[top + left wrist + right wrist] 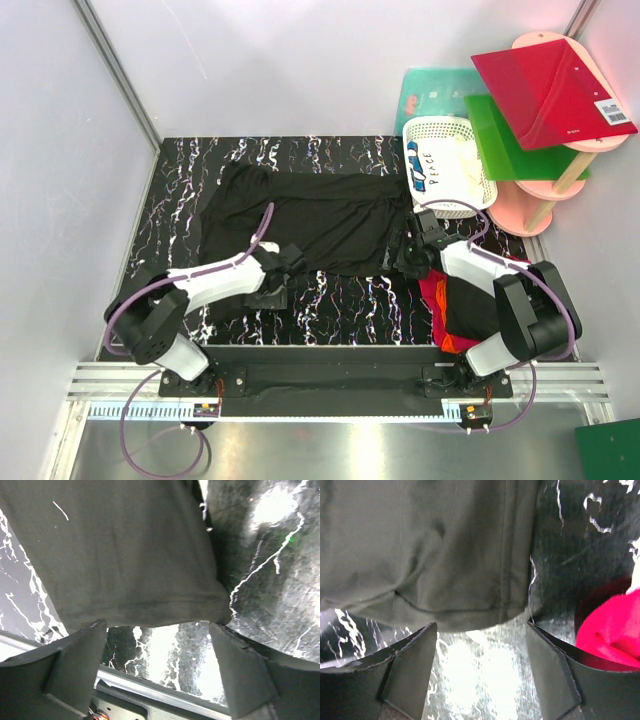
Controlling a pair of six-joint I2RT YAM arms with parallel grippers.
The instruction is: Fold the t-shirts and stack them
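Observation:
A black t-shirt (pixel 300 215) lies spread flat on the black marbled table (pixel 340 310). My left gripper (pixel 285 265) hovers at its near left hem, jaws open. In the left wrist view the cloth's hemmed corner (pixel 125 555) ends right at the fingertips (pixel 82 650) of the gripper (pixel 157 630), with only table showing in the gap. My right gripper (pixel 410 245) stands open at the shirt's near right corner. The right wrist view shows that corner (pixel 430 550) just ahead of the gripper (pixel 480 627), nothing pinched. A red t-shirt (pixel 615 630) sits beside the right finger.
A pile of red, orange and black shirts (pixel 455 305) lies under my right arm. A white lattice basket (pixel 448 165) stands at the back right, beside a green board (pixel 515 140) and a red board (pixel 550 90) on a pink stand (pixel 525 205). Grey walls enclose the table.

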